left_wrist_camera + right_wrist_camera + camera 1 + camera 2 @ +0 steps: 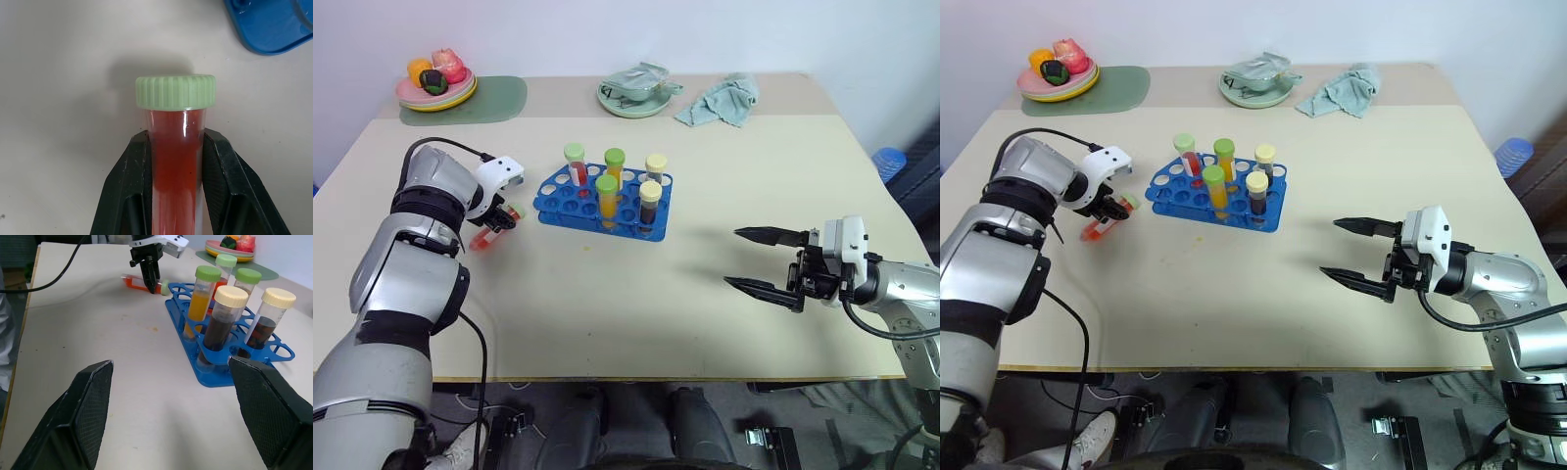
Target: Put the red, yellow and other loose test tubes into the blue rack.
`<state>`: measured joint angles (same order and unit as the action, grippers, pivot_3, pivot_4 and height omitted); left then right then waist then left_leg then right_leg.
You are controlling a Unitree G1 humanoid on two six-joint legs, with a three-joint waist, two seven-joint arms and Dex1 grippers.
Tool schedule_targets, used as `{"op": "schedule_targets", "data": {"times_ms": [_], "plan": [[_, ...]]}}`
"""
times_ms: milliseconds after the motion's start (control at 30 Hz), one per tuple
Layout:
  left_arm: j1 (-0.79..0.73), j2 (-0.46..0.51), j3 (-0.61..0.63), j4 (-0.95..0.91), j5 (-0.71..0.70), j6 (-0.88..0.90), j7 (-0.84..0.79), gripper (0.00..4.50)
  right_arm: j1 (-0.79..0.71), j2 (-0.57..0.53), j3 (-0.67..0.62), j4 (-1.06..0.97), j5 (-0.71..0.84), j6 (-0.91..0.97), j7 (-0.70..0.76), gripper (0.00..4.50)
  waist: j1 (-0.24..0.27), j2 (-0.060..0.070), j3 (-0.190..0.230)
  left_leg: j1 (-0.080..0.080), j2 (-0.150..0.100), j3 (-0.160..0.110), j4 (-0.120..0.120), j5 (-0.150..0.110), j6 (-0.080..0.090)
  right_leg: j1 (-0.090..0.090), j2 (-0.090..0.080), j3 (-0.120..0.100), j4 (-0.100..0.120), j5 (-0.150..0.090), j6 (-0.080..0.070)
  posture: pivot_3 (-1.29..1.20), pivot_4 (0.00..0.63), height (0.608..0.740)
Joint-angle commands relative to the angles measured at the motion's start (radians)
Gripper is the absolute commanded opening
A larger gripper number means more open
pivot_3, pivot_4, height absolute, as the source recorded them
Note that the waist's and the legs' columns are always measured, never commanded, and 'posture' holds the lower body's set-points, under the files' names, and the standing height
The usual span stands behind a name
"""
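Nearest the robot, the right gripper (pixel 756 258) hangs over bare counter (pixel 636 313), well apart from the blue rack (pixel 604 203) on the rack's right, its two black fingers (pixel 93 401) spread wide and holding nothing.

Farther in, just beside the rack's left end, the left gripper (pixel 501 219) reaches steeply down to a red test tube (pixel 175 161) lying on its side on the counter. Its fingers (pixel 128 186) are closed on the tube's clear wall just below the pale green screw cap (pixel 176 91), one finger on each side.

The tube looks like a light, stiff plastic cylinder nearly full of red liquid. Its smooth round wall is probably slippery, so it could twist or slide between the pads. Gripping close under the ribbed cap seems sensible, since the cap's rim would act as a stop, and the lower end stays free to enter a hole.

The rack itself stands toward the middle of the counter and already carries five upright capped tubes (pixel 607 199), with open holes left at its near left end.
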<state>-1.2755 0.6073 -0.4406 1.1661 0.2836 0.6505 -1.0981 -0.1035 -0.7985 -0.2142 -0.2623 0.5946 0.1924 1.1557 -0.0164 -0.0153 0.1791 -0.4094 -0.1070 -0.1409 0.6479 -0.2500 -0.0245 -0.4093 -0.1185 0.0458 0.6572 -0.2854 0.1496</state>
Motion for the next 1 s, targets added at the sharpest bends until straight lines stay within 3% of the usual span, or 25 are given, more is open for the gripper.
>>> {"op": "schedule_targets", "data": {"times_ms": [33, 167, 267, 367, 467, 567, 700, 800, 1000], "plan": [[-0.013, 0.038, 0.061, -0.079, -0.022, 0.052, -0.005, 0.79, -0.016, -0.003, -0.018, -0.019, 0.016, 0.001, 0.002, 3.83, 0.0, 0.0, 0.0, 0.0, 0.0, 0.0, 0.0, 0.0, 0.0, 0.0, 0.0, 0.0, 0.0, 0.0, 0.0, 0.0, 0.15, 0.74], [0.006, 0.08, 0.183, -0.267, -0.11, 0.167, -0.008, 0.79, -0.02, -0.003, -0.02, -0.013, 0.017, 0.002, 0.009, 3.83, -0.001, -0.003, 0.002, 0.0, 0.001, 0.0, 0.0, 0.0, -0.001, -0.001, 0.0, 0.0, 0.001, 0.0, 0.0, 0.0, 0.15, 0.74], [0.095, 0.091, 0.463, -0.611, -0.271, 0.252, 0.089, 0.79, -0.026, -0.003, -0.021, -0.001, 0.015, 0.0, 0.016, 3.83, -0.002, -0.004, 0.002, 0.0, 0.002, 0.0, 0.0, 0.001, -0.001, -0.002, 0.0, 0.0, 0.003, 0.0, 0.0, 0.0, 0.15, 0.74], [0.208, 0.011, 0.751, -0.928, -0.418, 0.36, 0.224, 0.79, -0.027, -0.001, -0.022, 0.014, 0.013, -0.008, 0.027, 3.83, -0.003, -0.004, 0.002, -0.001, 0.002, 0.0, 0.0, 0.002, -0.004, -0.003, -0.001, 0.0, 0.005, 0.0, 0.0, 0.0, 0.15, 0.74], [0.369, -0.111, 0.889, -1.283, -0.514, 0.375, 0.33, 0.79, -0.037, 0.003, -0.022, 0.039, 0.014, -0.011, 0.034, 3.83, -0.002, -0.003, 0.002, 0.0, 0.002, 0.001, 0.001, 0.002, -0.005, -0.004, -0.001, 0.001, 0.005, 0.0, 0.0, 0.0, 0.15, 0.74], [0.508, -0.267, 0.933, -1.499, -0.629, 0.388, 0.404, 0.79, -0.059, 0.01, -0.014, 0.08, 0.008, -0.018, 0.045, 3.83, 0.004, -0.003, 0.001, 0.0, 0.002, 0.001, 0.001, 0.002, -0.005, -0.003, -0.001, 0.001, 0.005, 0.0, 0.0, 0.0, 0.15, 0.74], [0.714, -0.417, 0.801, -1.576, -0.548, 0.04, 0.516, 0.79, -0.071, 0.033, 0.005, 0.123, -0.005, -0.037, 0.053, 3.83, 0.01, -0.004, 0.001, 0.001, 0.002, 0.001, 0.003, 0.002, -0.005, 0.0, -0.002, 0.001, 0.003, 0.0, 0.0, 0.0, 0.15, 0.74], [0.803, -0.464, 0.739, -1.536, -0.519, -0.126, 0.561, 0.79, -0.055, 0.037, -0.002, 0.122, -0.01, -0.043, 0.056, 3.83, 0.01, -0.004, 0.001, 0.001, 0.002, 0.002, 0.002, 0.002, -0.005, -0.001, -0.002, 0.001, 0.003, 0.0, -0.001, 0.0, 0.15, 0.74], [0.91, -0.451, 0.649, -1.395, -0.444, -0.488, 0.581, 0.79, -0.009, 0.028, -0.035, 0.077, 0.0, -0.034, 0.038, 3.83, 0.01, -0.004, 0.001, 0.001, 0.002, 0.002, 0.002, 0.002, -0.004, 0.0, -0.002, 0.001, 0.002, 0.0, -0.001, 0.0, 0.15, 0.74]]}}
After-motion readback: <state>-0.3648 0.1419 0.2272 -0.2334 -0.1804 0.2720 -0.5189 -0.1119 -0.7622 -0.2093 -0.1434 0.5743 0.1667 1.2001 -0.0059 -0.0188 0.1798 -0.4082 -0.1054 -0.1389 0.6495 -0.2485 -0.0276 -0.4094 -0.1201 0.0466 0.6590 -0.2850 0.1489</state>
